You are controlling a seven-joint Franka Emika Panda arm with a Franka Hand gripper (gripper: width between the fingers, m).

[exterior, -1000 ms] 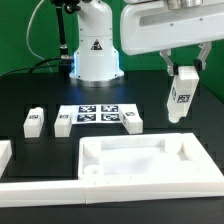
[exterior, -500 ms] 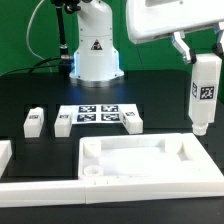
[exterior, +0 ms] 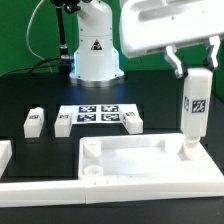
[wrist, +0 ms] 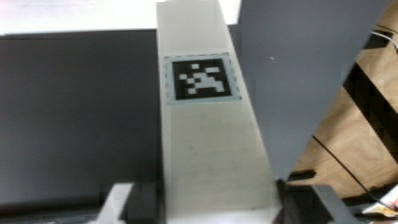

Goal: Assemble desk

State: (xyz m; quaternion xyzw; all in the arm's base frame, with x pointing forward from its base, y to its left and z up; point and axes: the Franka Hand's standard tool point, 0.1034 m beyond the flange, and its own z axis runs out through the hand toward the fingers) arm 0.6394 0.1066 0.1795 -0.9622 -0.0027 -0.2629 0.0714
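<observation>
1. Rail (exterior: 50,193): white, nearest, lying along the tabletop's front.
2. Tabletop (exterior: 130,160): white tray, rim up, flat on the table (exterior: 30,90).
3. Leg (exterior: 194,108): tagged, upright, with its lower end at the tabletop's far corner on the exterior view's right. Whether it is seated cannot be told.
4. Gripper (exterior: 190,68): jaws clamped on the leg's upper end.
5. Loose legs (exterior: 63,123): three, farther back, flanking the marker board (exterior: 97,114).

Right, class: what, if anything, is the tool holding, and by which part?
A white tagged leg, gripped at its upper end by the tool, upright over a corner of the tabletop.
</observation>
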